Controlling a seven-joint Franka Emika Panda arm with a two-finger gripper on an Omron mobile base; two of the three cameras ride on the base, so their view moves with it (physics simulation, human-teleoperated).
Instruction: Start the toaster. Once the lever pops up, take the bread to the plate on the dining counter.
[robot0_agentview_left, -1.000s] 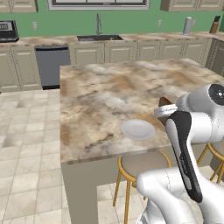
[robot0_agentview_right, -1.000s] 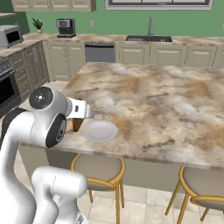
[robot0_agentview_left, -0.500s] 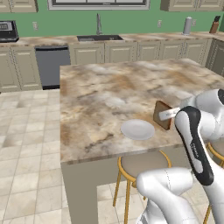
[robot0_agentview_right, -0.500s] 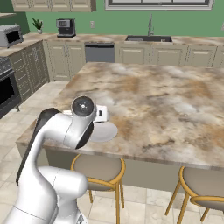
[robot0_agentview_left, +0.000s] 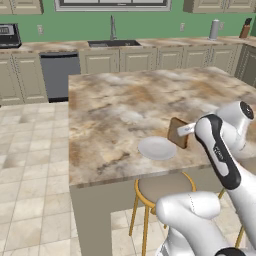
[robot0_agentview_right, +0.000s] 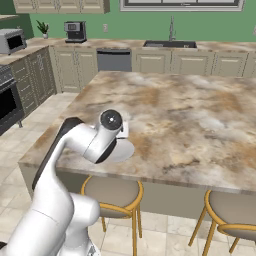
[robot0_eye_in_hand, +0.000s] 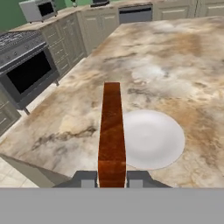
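My gripper (robot0_eye_in_hand: 111, 183) is shut on the bread (robot0_eye_in_hand: 111, 131), a brown slice held on edge, low over the dining counter (robot0_eye_in_hand: 175, 65). In the hand view the slice hangs just left of the white plate (robot0_eye_in_hand: 153, 138), overlapping its rim. From the left base, the bread (robot0_agentview_left: 177, 132) stands upright just right of the plate (robot0_agentview_left: 156, 148), with the gripper (robot0_agentview_left: 182, 131) to its right and the counter (robot0_agentview_left: 125, 100) around them. From the right base, my arm covers part of the plate (robot0_agentview_right: 125, 150) near the counter's (robot0_agentview_right: 200, 115) front edge. The toaster is out of view.
Wooden stools (robot0_agentview_right: 112, 192) (robot0_agentview_left: 162, 187) stand under the counter's near edge. A stove with oven (robot0_eye_in_hand: 30, 74) lines the left wall with cabinets; a microwave (robot0_agentview_right: 12, 40) and a coffee machine (robot0_agentview_right: 75, 31) sit on the long counter, near the sink (robot0_agentview_left: 112, 42).
My arm has swung its elbow round and carried the bread a little left, closer to the plate. The plate and the base have not moved.
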